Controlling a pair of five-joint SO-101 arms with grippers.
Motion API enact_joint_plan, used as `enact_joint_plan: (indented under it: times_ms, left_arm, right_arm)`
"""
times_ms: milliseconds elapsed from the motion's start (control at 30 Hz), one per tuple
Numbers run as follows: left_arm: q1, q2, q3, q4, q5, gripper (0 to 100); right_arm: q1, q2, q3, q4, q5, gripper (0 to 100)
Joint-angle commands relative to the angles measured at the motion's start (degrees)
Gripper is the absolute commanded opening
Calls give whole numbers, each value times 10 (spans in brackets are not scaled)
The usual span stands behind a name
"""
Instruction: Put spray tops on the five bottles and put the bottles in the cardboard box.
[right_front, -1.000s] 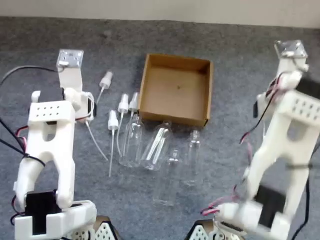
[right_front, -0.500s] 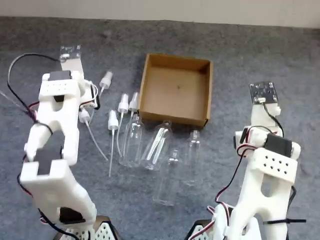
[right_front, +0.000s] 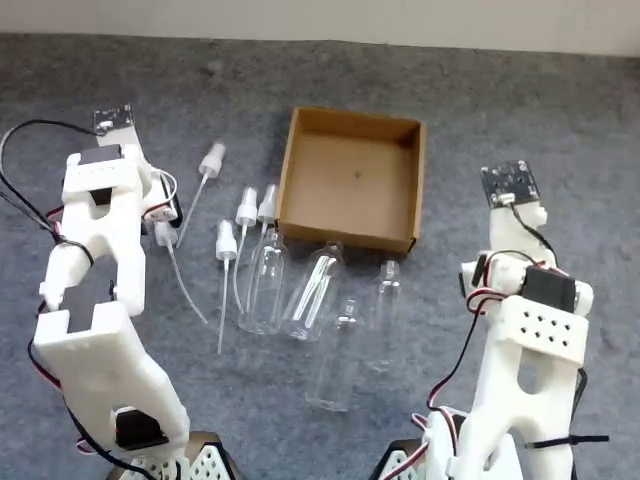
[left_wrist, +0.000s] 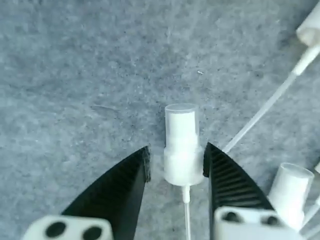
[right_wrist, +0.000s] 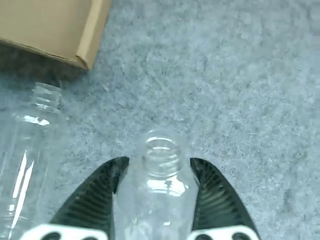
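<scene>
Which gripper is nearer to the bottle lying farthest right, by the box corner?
Right. The right gripper has its jaws closed on another bottle, at its neck. The left gripper is far off on the other side, jaws around a spray top.

Items counted, high view.

Clear, uncapped plastic bottles (right_front: 262, 282): four made out, the others being a second bottle (right_front: 313, 290), a third bottle (right_front: 338, 360) and a fourth bottle (right_front: 383, 315). Glare in the group prevents confirming whether a further one lies among them.

White plastic spray tops with long thin dip tubes (right_front: 165, 232): five, the others being a second top (right_front: 212, 160), a third top (right_front: 246, 207), a fourth top (right_front: 268, 202) and a fifth top (right_front: 227, 240).

Brown, square, open-topped cardboard box (right_front: 345, 230): one.

White jointed robot arms: two, a left arm (right_front: 100, 250) and a right arm (right_front: 530, 340).
</scene>
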Motion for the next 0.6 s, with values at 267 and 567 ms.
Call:
enact_joint_plan:
  times_ms: [267, 567]
  left_arm:
    - [-10, 80, -60, -31, -32, 39]
    - [-8, -73, -131, 69, -91, 3]
  right_arm:
    - [-20, -22, -4, -7, 7, 5]
    - [-22, -25, -8, -9, 7, 5]
